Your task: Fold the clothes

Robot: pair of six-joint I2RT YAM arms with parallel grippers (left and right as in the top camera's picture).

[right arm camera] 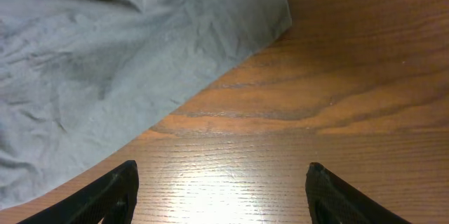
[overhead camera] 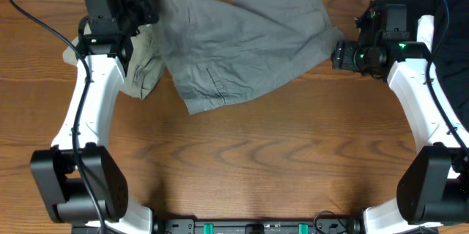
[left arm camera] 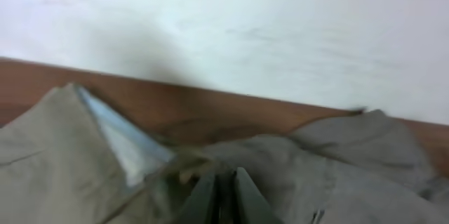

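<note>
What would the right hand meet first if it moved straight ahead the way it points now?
Probably the edge of the grey shorts: the open right hand points at it across a bare strip of table. Depth is unclear.

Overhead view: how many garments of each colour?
Grey shorts: 1
Khaki garment: 1
Black garment: 1
Total: 3
</note>
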